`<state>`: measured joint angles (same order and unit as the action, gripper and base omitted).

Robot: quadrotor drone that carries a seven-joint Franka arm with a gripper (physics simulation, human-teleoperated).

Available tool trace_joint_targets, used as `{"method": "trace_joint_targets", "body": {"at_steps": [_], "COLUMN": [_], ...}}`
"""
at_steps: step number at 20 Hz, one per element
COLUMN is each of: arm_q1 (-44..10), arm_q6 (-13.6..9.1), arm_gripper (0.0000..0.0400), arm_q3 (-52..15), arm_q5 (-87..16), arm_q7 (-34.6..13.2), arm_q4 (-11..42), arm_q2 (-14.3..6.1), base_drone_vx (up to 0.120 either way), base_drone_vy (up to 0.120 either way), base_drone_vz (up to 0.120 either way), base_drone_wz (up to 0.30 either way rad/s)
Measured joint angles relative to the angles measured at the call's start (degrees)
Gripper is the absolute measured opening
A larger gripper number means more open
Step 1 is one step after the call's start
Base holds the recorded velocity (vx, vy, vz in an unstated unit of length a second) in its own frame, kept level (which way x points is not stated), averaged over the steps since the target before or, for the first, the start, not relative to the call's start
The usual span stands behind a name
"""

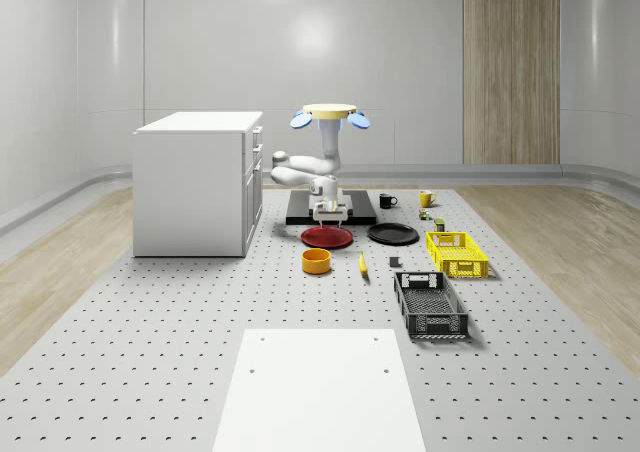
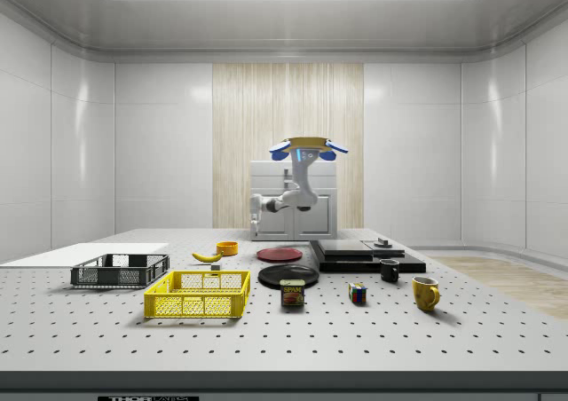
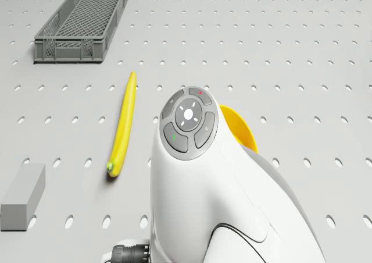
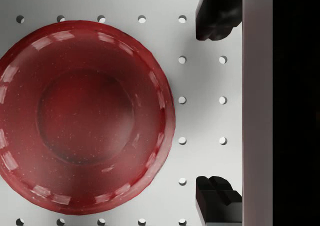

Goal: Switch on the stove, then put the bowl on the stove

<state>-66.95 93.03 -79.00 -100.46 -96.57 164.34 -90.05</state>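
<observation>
The orange bowl [image 1: 317, 261] stands upright on the perforated table, in front of the red plate [image 1: 327, 237]; the arm partly covers the bowl [image 3: 239, 130] in the drone view. The flat black stove [image 1: 330, 210] lies behind the plate. The drone [image 1: 330, 115] hovers over the stove's front part. My gripper [image 1: 330, 215] points straight down well above the table, well in front of the stove and beside the red plate [image 4: 82, 116]. It is open, and both fingertips [image 4: 215, 16] have nothing between them.
A white cabinet [image 1: 198, 182] stands at the whole-scene view's left. To the right are a black plate [image 1: 393, 234], a banana [image 1: 362, 263], a yellow crate [image 1: 457, 253], a grey crate [image 1: 430, 305] and two mugs [image 1: 387, 200]. A white sheet [image 1: 315, 387] lies in front.
</observation>
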Motion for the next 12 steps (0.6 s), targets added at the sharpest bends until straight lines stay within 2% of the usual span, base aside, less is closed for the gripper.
{"method": "trace_joint_targets", "body": {"at_steps": [12], "arm_q1": [-0.02], "arm_q6": [0.11], "arm_gripper": [0.04], "arm_q3": [-0.01], "arm_q5": [0.05], "arm_q7": [-0.02], "arm_q4": [0.0], "arm_q2": [-0.12], "base_drone_vx": [0.12], "base_drone_vy": [0.0], "base_drone_vz": [0.0], "base_drone_wz": [0.0]}}
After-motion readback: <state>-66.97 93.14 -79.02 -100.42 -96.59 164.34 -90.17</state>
